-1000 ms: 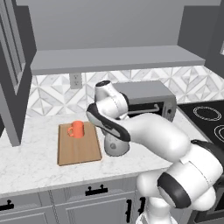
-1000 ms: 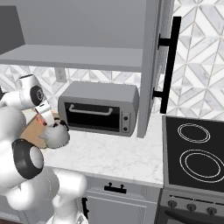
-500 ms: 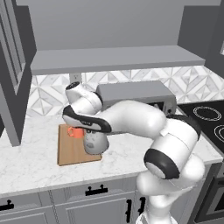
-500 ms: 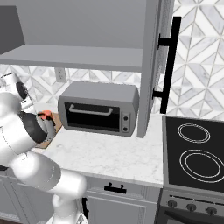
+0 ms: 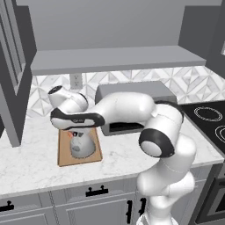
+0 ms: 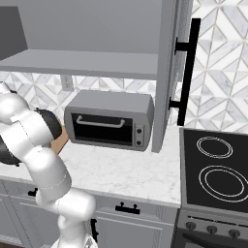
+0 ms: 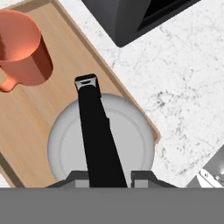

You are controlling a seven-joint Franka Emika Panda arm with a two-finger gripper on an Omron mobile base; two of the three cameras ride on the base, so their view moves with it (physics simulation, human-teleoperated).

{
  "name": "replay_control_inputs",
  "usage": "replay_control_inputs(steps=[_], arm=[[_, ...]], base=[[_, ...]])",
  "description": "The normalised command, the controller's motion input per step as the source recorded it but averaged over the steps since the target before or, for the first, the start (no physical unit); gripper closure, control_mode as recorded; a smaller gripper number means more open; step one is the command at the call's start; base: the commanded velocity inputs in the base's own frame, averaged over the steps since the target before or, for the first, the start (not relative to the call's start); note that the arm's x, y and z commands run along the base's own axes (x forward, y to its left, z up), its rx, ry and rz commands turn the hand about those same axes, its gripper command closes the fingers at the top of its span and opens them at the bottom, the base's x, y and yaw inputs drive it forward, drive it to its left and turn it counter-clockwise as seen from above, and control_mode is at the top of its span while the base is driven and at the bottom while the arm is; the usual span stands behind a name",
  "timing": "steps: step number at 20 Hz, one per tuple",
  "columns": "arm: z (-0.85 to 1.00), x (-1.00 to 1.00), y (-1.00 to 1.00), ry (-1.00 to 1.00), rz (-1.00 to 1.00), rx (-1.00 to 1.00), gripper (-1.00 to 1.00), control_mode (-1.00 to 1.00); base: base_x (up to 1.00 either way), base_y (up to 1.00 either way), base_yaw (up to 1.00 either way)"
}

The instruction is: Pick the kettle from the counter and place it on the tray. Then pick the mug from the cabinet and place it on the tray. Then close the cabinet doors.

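The gripper (image 7: 110, 175) grasps the kettle (image 7: 101, 146) by its black top handle (image 7: 97, 131): in the hand view the two finger tips sit at either side of the bar, right at its near end. In the left base view the arm reaches across to the left, and the kettle hangs under the hand over the tray (image 5: 66, 157), low on it or just touching; which one cannot be told.

Judging by how things lie, the order of the task looks odd: the orange mug (image 7: 22, 48) stands on the tray, near a far corner, while the kettle is only now over the board and not let go. What seems left is to set the kettle down, free it, and shut the cabinet doors (image 6: 169, 72), one of which stands open beside the toaster oven (image 6: 109, 120) in the right base view.

The kettle is upright, its dome rising toward the hand. The handle's long axis runs along the tray's length, up the hand view, leaning slightly left. The mug's own handle points off to the left edge of that view.
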Motion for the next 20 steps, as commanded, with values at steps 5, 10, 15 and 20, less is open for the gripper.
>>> replay_control_inputs(steps=[5,10,15,20], arm=[[-0.32,0.06,0.12,0.0,0.07,0.0,1.0,-1.0],[-0.21,0.11,0.0,0.0,0.02,0.02,1.0,-1.0],[-0.17,0.04,-0.1,-0.01,0.01,0.05,1.0,-1.0],[-0.19,0.0,-0.29,-0.06,0.02,0.09,1.0,-1.0]], base=[[0.0,0.0,0.0],[0.0,0.0,0.0],[0.0,0.0,0.0],[0.0,0.0,0.0]])
